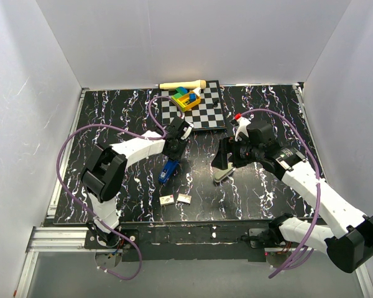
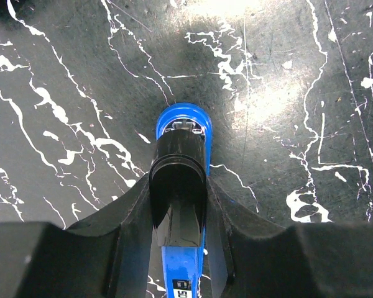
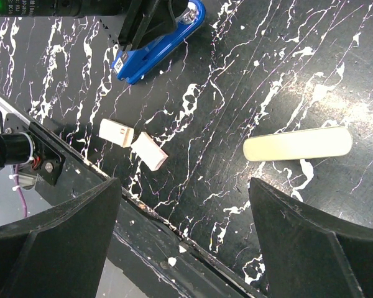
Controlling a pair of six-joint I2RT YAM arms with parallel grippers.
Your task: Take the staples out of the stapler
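The blue stapler (image 1: 168, 171) lies on the black marbled table, left of centre. My left gripper (image 1: 173, 152) is shut on it: in the left wrist view the fingers (image 2: 132, 217) press both sides of the stapler (image 2: 183, 119), whose black upper part sits between them with the blue nose sticking out ahead. The right wrist view shows the stapler (image 3: 150, 54) at top left with the left gripper's fingers on it. My right gripper (image 1: 222, 160) is open and empty, hovering over the table right of centre, apart from the stapler (image 3: 183, 236).
Two small white boxes (image 1: 167, 199) (image 1: 184, 198) lie near the front edge, also in the right wrist view (image 3: 117, 132) (image 3: 149, 151). A cream flat stick (image 1: 222, 175) (image 3: 297, 144) lies under the right gripper. A chessboard (image 1: 202, 115) with coloured blocks (image 1: 185, 98) and a wooden roller (image 1: 182, 84) stand at the back.
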